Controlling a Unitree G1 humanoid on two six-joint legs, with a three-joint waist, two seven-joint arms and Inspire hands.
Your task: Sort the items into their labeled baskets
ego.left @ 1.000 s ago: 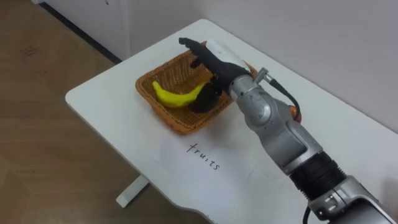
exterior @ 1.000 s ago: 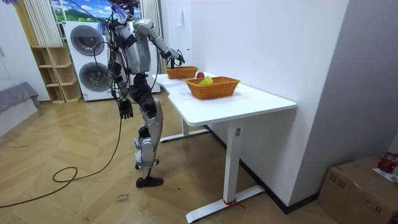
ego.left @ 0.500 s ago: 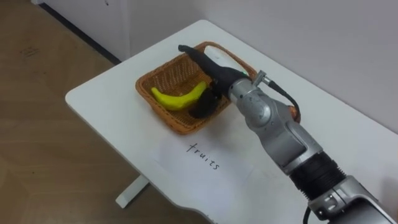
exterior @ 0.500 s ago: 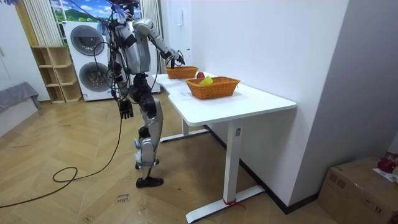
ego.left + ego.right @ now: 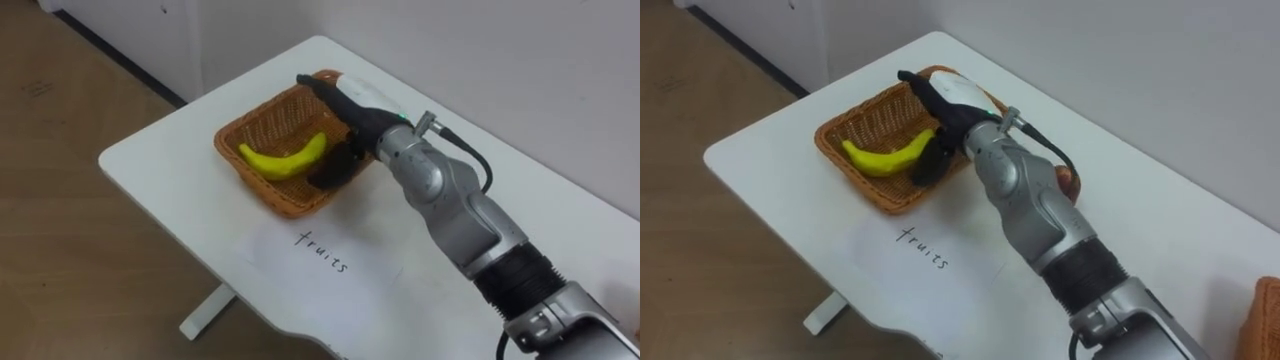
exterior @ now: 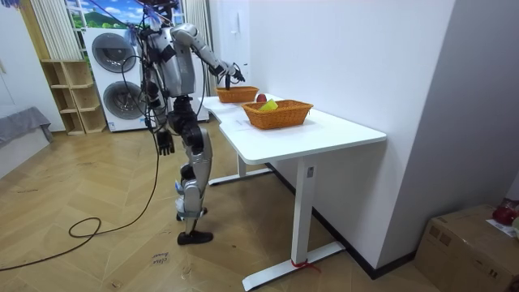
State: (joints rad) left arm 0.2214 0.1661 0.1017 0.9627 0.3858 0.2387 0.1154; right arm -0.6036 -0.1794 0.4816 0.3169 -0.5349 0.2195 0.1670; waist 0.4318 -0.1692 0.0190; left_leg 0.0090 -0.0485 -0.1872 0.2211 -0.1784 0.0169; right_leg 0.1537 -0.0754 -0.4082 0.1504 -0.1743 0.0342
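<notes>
Wicker basket (image 5: 255, 185) sits on the white table (image 5: 170, 150) directly beneath the robot's right hand (image 5: 360, 105). That hand hovers over the basket's far corner with its dark fingers stretched out straight past the rim and its thumb hanging down toward the near-right edge. It is released and carries nothing. The yellow banana (image 5: 285, 160) lies loose on the basket floor, just below and to the left of the hand, with its upper end close to the thumb but apart from the fingers. A handwritten word (image 5: 322, 252) is on the table top nearer the robot than the hand, just outside the basket. In the room view the robot stands upright at the table's far end, its right arm reaching over that basket. A second wicker basket (image 6: 277, 113) with a red fruit (image 6: 261, 98) behind it stands further along the table. The left hand (image 6: 165, 144) hangs at the robot's side, well away from the table, and it is open.
</notes>
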